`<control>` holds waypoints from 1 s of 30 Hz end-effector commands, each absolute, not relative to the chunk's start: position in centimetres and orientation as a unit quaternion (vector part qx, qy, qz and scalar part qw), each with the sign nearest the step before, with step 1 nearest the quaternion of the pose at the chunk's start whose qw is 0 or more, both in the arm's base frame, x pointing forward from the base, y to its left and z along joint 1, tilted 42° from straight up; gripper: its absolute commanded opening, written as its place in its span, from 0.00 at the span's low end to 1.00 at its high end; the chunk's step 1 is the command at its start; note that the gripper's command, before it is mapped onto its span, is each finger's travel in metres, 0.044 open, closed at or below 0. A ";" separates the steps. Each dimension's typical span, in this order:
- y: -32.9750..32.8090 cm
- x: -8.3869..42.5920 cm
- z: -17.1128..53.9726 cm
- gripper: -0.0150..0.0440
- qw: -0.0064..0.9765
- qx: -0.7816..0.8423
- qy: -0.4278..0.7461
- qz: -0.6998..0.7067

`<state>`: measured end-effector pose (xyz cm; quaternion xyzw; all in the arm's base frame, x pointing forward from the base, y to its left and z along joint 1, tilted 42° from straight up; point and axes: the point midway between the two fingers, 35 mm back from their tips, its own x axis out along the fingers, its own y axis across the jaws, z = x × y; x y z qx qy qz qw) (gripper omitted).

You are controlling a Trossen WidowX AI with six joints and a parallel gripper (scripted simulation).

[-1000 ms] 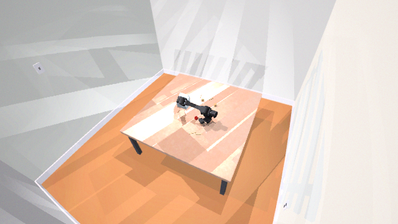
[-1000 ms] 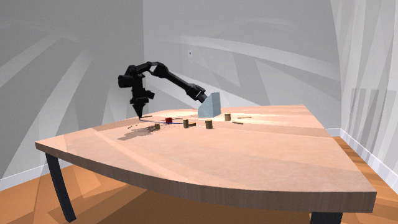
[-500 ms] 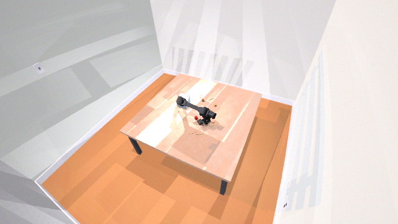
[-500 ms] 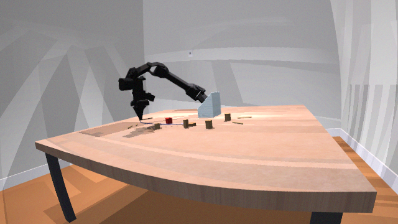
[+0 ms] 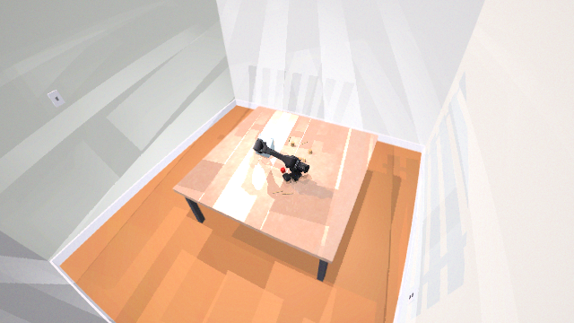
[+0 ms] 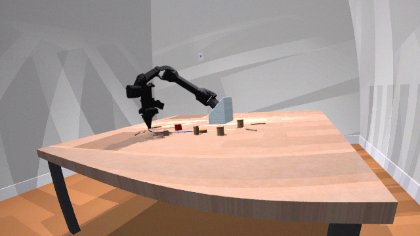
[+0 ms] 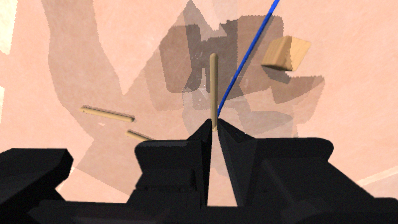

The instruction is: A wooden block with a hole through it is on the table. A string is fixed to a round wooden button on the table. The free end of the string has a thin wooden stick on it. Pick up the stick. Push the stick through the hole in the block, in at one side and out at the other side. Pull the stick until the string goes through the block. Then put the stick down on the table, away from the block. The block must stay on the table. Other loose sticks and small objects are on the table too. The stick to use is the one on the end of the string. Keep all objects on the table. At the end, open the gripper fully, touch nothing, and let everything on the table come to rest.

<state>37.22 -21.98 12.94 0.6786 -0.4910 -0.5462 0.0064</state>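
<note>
Between the closed-in fingertips of the gripper [image 5: 296, 176] [image 6: 149, 128] [image 7: 215, 121], pinching the thin stick [image 7: 214, 85] near one end, with the blue string [image 6: 170, 132] [image 7: 245, 60] leading off from beside the grip. Pointing the bare length forward, away from the fingers, and so probably leaving it free for entering a hole. Likely weighing next to nothing, yet acting stiff along its length; probably rolling or pivoting in so narrow a pinch if bumping a rim. Likely bending softly at the string, and tugging sideways if pulling taut. Judging by this, gripping well at the string end for pushing, then needing a fresh hold on the leading end beyond the hole for drawing the string through.

In the exterior view, hardly making out the stick at the dark fingertips, near the tabletop; not telling whether touching it. Showing no hole on the small wooden piece [image 6: 166, 133] [image 7: 287, 52], nor on the upright wooden piece [image 6: 196, 130] further along the string; not settling, then, on the block. Probably ending the string at the flat wooden disc [image 6: 203, 131], but hiding the join. Cutting off part of one loose stick [image 7: 139, 135] behind the gripper, and covering only a little of the table with the arm from the top.
</note>
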 end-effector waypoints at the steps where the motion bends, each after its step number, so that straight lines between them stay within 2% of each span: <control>1: -22.5 36.7 12.7 0.25 0.007 0.677 -0.492 -0.548; 30: -23.4 34.5 11.9 0.25 0.009 0.676 -0.492 -0.548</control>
